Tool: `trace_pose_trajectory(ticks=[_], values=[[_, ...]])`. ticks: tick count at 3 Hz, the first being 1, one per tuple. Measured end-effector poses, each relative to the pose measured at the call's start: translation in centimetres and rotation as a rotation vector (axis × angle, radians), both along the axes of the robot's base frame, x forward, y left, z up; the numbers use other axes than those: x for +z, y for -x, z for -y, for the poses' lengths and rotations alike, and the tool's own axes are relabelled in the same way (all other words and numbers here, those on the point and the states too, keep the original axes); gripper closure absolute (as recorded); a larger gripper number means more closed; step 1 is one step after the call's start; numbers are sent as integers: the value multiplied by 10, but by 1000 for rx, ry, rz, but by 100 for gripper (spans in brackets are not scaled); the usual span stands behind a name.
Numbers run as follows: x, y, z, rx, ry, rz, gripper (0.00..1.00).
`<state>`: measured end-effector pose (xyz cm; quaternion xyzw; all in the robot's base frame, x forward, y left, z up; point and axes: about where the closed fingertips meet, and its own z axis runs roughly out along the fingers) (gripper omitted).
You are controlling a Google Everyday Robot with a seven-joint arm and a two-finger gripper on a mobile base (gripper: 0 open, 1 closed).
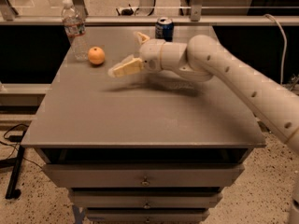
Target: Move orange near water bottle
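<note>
Inspected grey flat-topped metal cabinet [140, 120] w/ drawers below. Found small round orange fruit [96, 55] resting on top, rear-left area, just beside base of tall clear plastic water bottle [74, 29] w/ white cap and red-and-white label. Bottle upright near rear-left corner. Cannot tell whether the two touch. Noted short dark blue soda can [164, 28] upright at rear edge, well apart from fruit. Located white two-finger gripper [124, 53] above tabletop, to right of fruit, near but not touching it. Fingers spread wide, one [125, 68] angled down-left toward surface, other pointing up and back. Nothing held btwn them. Traced cream jointed robot arm [233, 78] in from right side, across rear half of top. Noted arm's shadow on surface under wrist.
</note>
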<state>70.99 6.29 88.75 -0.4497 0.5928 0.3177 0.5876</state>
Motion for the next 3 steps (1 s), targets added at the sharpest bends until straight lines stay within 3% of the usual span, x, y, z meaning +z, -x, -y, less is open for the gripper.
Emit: trace_pose_trajectory(ticks=[1, 2, 3], values=[[13, 20, 42, -10, -23, 10, 0], [24, 45, 84, -20, -2, 5, 0], [26, 50, 90, -19, 2, 5, 0]])
